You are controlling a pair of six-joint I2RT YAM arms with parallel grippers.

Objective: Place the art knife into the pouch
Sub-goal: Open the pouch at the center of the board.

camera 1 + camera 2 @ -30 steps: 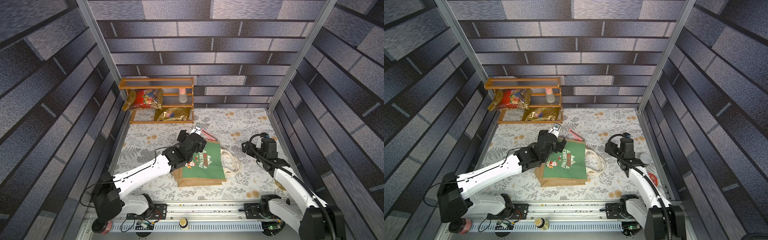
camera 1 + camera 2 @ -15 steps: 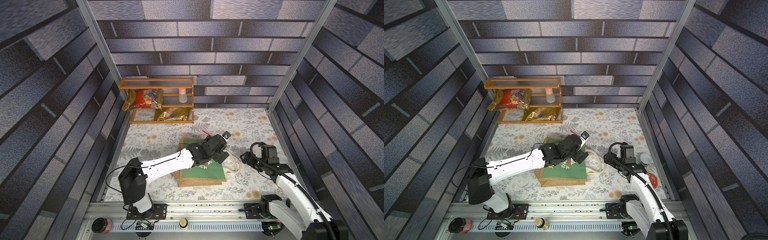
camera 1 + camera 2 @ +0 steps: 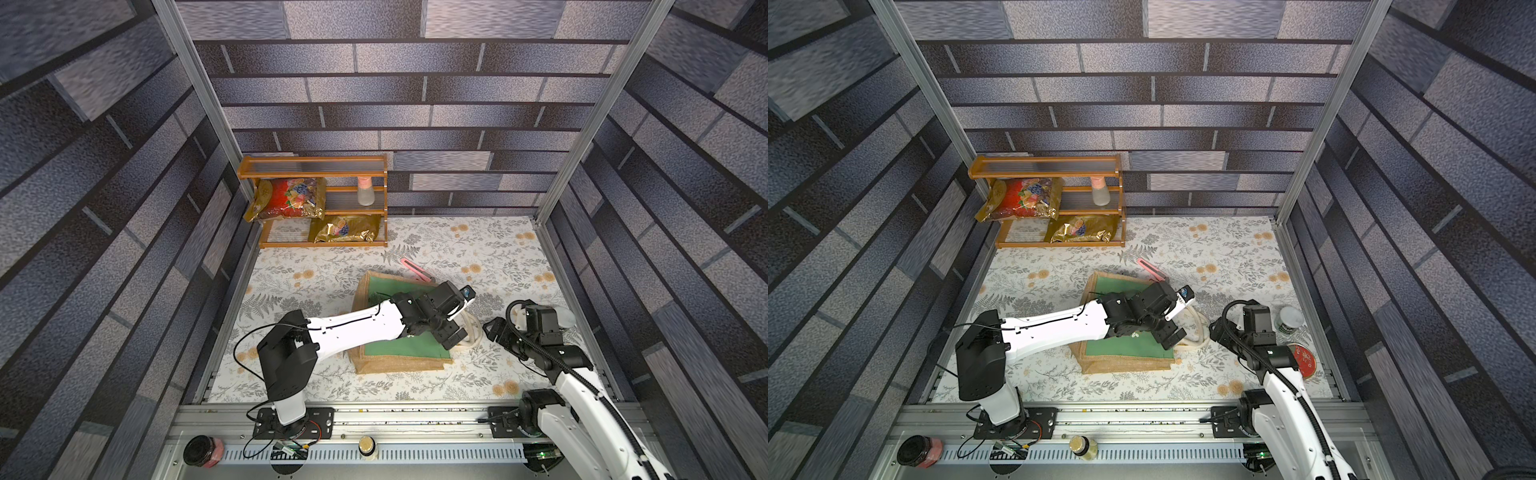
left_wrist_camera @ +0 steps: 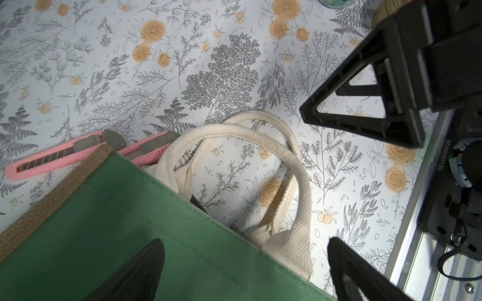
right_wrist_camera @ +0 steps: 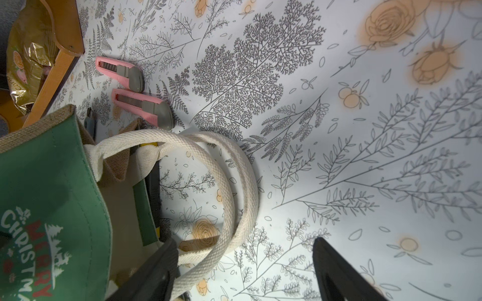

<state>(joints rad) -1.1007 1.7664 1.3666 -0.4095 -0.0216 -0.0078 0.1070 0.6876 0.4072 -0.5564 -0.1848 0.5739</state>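
Swung across the pouch [image 3: 399,352] since a second ago, my left gripper [image 4: 245,242] hangs spread over its mouth; my right gripper [image 5: 245,242], also spread and empty, waits by the handles [image 5: 229,182]. The nearer knife [image 5: 142,108] lies on the table [image 5: 339,130] beside the pouch. Snagging a handle could drag the pouch over it.

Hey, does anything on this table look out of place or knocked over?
The pouch lies flat on its side, rope handles sprawled over the tablecloth. One pink art knife and a second knife lie loose near its mouth. Nothing looks spilled or damaged.
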